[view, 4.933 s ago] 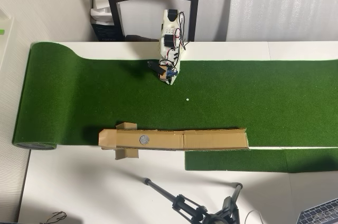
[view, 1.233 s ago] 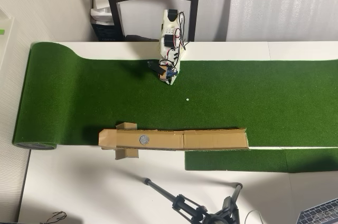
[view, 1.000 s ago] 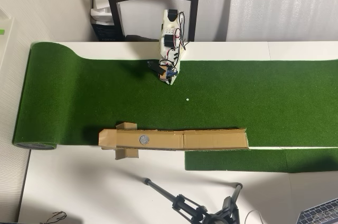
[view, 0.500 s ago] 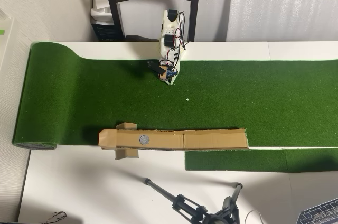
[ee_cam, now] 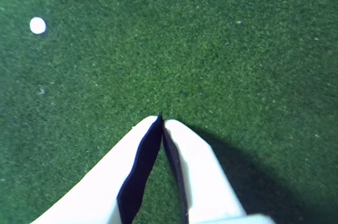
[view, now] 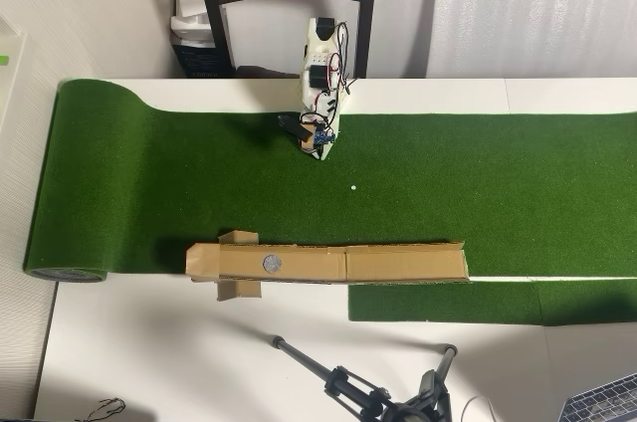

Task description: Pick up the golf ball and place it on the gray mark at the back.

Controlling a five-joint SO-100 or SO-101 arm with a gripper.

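My smooth white fingers [ee_cam: 161, 121] are pressed together, empty, over nubby green turf [ee_cam: 237, 65]. I see a flat round gray mark [view: 271, 263] on the brown cardboard strip [view: 398, 263], far ahead of them.

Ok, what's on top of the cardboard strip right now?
Only the gray mark, toward the left end of the cardboard strip in the overhead view. No golf ball on it. The strip's underside is hidden.

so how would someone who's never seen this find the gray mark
In the overhead view, find the long brown cardboard strip lying along the near edge of the green turf mat. Toward its left end sits the small flat round gray mark. It is the strip's only gray spot, unlike the tiny white dot on the turf.
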